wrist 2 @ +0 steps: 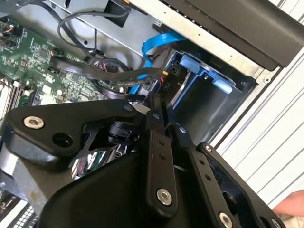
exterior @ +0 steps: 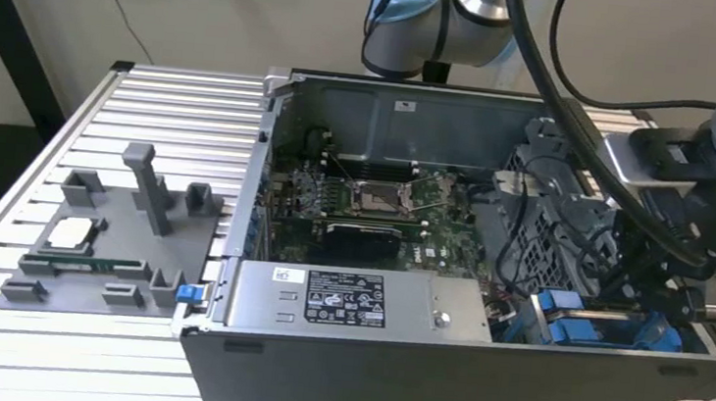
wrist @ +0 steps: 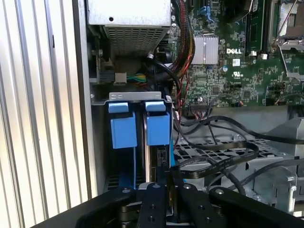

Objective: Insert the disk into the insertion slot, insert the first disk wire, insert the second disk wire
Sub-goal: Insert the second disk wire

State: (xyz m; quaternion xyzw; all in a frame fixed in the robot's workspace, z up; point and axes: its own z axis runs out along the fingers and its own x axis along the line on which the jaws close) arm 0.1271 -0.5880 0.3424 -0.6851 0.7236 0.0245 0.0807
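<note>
The disk [wrist: 153,156] stands on edge in the insertion slot [wrist: 124,97] at the corner of the open computer case [exterior: 446,376], seated between the blue carrier tabs [wrist: 158,124], so the first step looks done. The case lies on the slatted metal surface [exterior: 16,197], with the grey fixture tray [exterior: 105,235] right beside it at the exterior view's left. Inside, the motherboard [exterior: 357,205] and the grey power-supply box [exterior: 348,303] fill the middle, and the perforated drive cage [wrist: 213,147] sits beside the bay.

The gripper [wrist: 166,178] hangs right over the disk's exposed edge, its fingers [wrist 2: 156,107] pressed close together on what appears to be a dark cable end [wrist: 164,166], though the plug itself is too hidden to confirm. Black wires [wrist: 218,156] loop just beside it. Judging by this, the first wire insertion is in hand; it calls for squaring the plug to the disk's connector and pushing straight in without snagging neighbouring cables.
</note>
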